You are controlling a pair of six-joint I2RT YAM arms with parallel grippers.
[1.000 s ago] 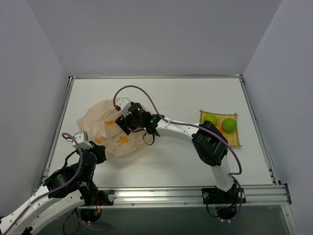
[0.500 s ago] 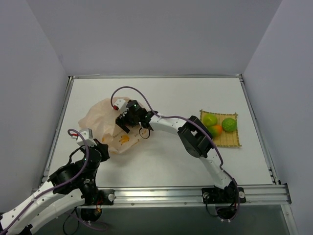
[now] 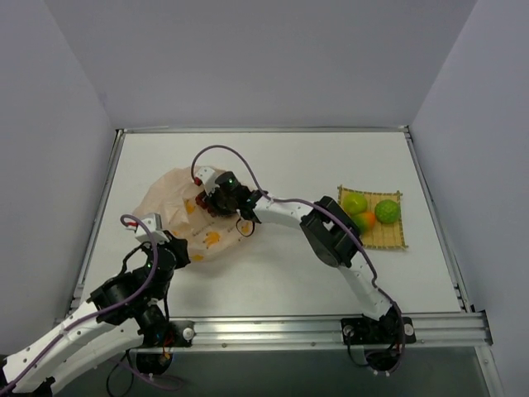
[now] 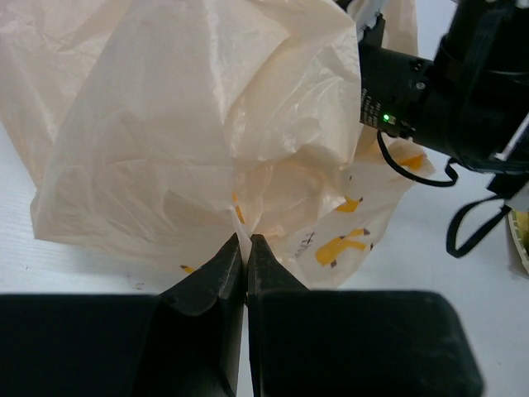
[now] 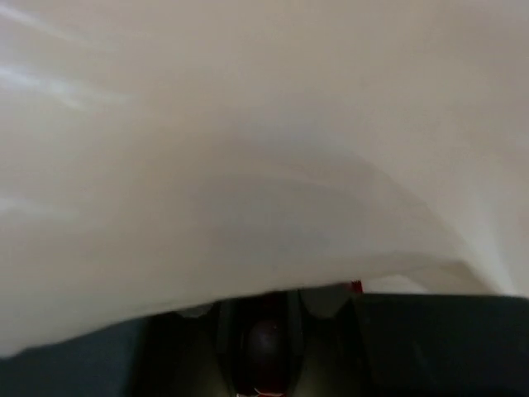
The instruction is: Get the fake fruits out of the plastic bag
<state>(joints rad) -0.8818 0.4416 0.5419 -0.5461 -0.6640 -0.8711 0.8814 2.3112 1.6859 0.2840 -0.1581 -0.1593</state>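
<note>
The plastic bag [image 3: 173, 205] lies crumpled at the table's left, peach with small banana prints. My left gripper [image 3: 183, 251] is shut on a fold at the bag's near edge [image 4: 246, 240]. My right gripper [image 3: 208, 202] reaches into the bag's mouth from the right. In the right wrist view the bag's film [image 5: 248, 149] drapes over the lens, and a dark purple grape bunch [image 5: 264, 343] sits between the two fingers, which are closed against it. Two lime-green fruits [image 3: 355, 201] [image 3: 387, 211] and the green-and-orange mango-like one [image 3: 365, 220] rest on the yellow mat [image 3: 390, 238].
The right arm's black wrist and a looping cable [image 4: 463, 223] cross the table just right of the bag. The yellow woven mat sits near the table's right edge. Grey walls enclose the table on three sides.
The right gripper pushed deeper into the bag's mouth, stood wide open half a second ago, and has now closed on the dark grape bunch. The left gripper, still holding the bag, shifted slightly right.
</note>
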